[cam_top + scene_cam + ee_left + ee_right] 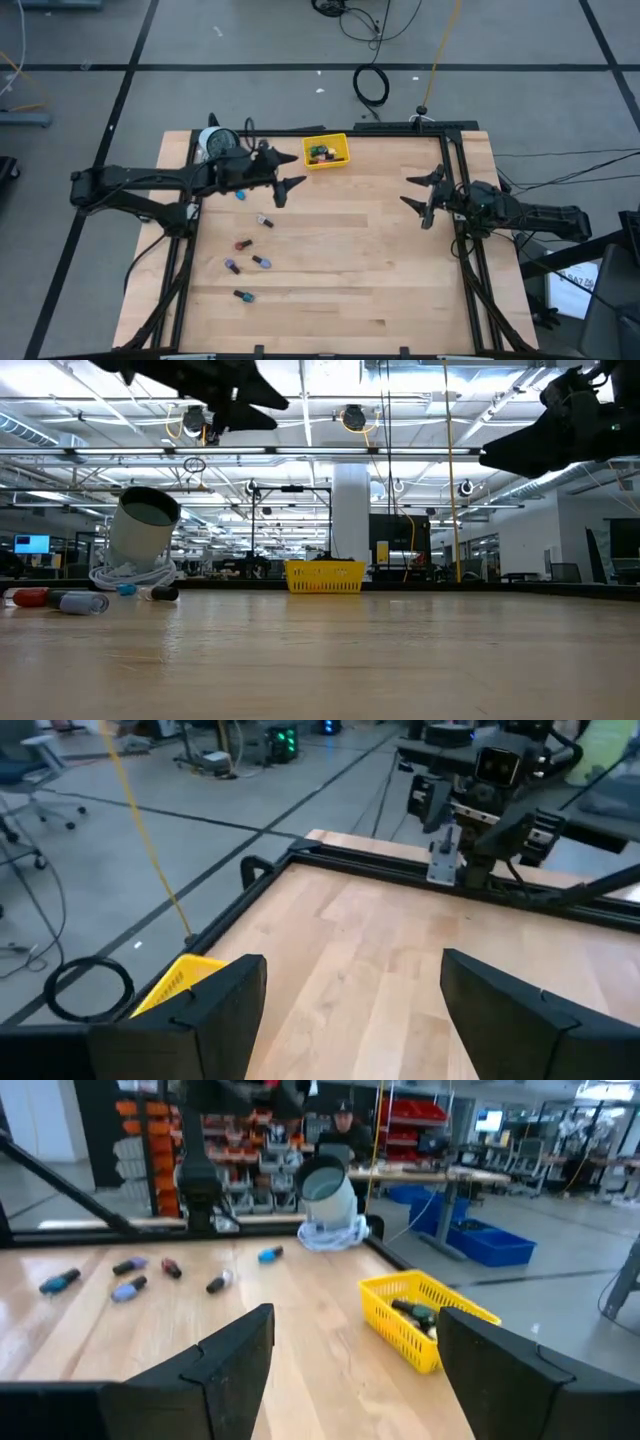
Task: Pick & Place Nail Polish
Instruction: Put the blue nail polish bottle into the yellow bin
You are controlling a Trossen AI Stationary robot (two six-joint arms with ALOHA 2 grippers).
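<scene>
Right now your left claw (292,174) hangs wide open and holds nothing, just beside the yellow tray (326,151), likely because it dropped a bottle in there. Six nail polish bottles (243,244) lie on the worktop (360,260). Your right claw (419,196) waits open and empty too.

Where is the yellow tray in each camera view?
High view: yellow tray at the table's far edge, near the left hand.
Low view: centre, far across the table.
Left wrist view: only a corner shows.
Right wrist view: right of centre.
Shared landmark: grey-white roll.
</scene>
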